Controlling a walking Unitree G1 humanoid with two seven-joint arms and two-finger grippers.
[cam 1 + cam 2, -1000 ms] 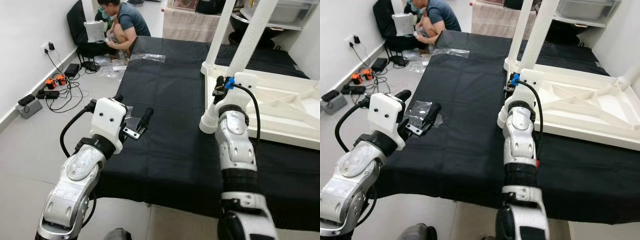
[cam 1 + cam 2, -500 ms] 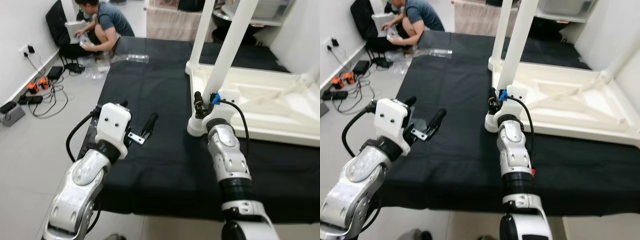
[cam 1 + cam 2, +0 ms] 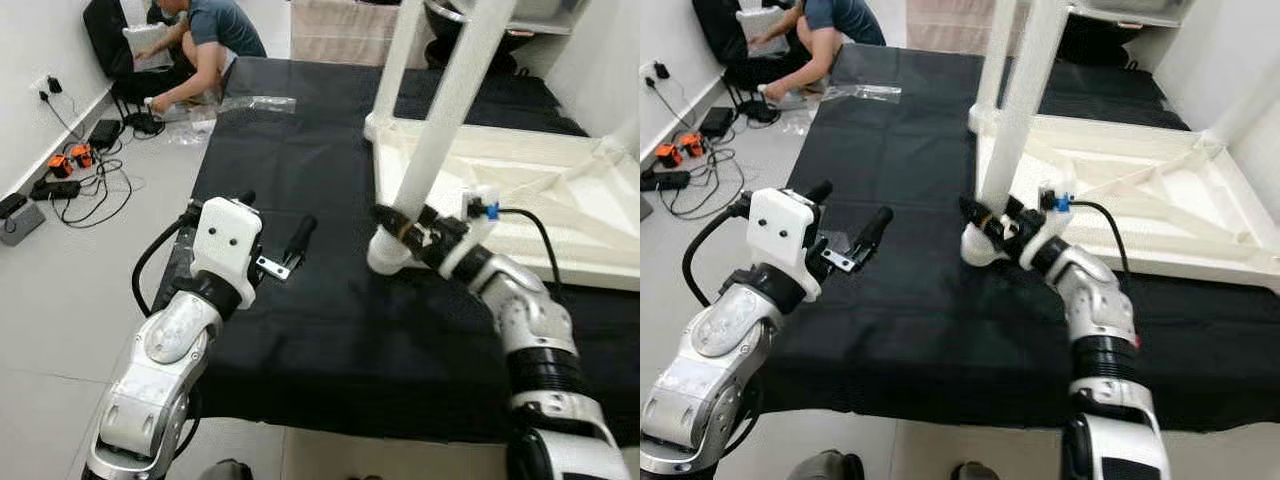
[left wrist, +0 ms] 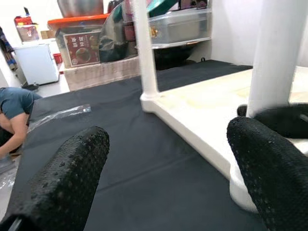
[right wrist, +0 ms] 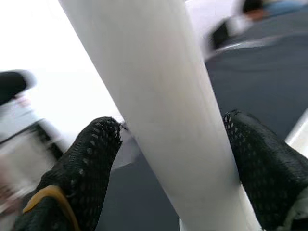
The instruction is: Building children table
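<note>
The white children's table [image 3: 560, 190] lies upside down on a black cloth [image 3: 300, 150], with its legs pointing up. My right gripper [image 3: 405, 228] reaches in from the right and is shut on the near white leg [image 3: 440, 110] just above its base. In the right wrist view one black finger [image 5: 82, 168] presses each side of that leg [image 5: 159, 106]. My left gripper [image 3: 270, 218] hovers open over the cloth to the left of the table, holding nothing. Its fingers [image 4: 62, 178] frame the table's corner in the left wrist view.
A second white leg [image 3: 395, 60] stands at the far corner. A clear plastic bag [image 3: 255, 103] lies on the cloth's far left. A person [image 3: 215, 30] crouches on the floor beyond it. Cables and chargers [image 3: 70, 170] lie by the left wall.
The camera has shifted. My right forearm has swung from upright to lying sideways, and its fingers have closed around the base of the near leg. The left gripper holds the same pose.
</note>
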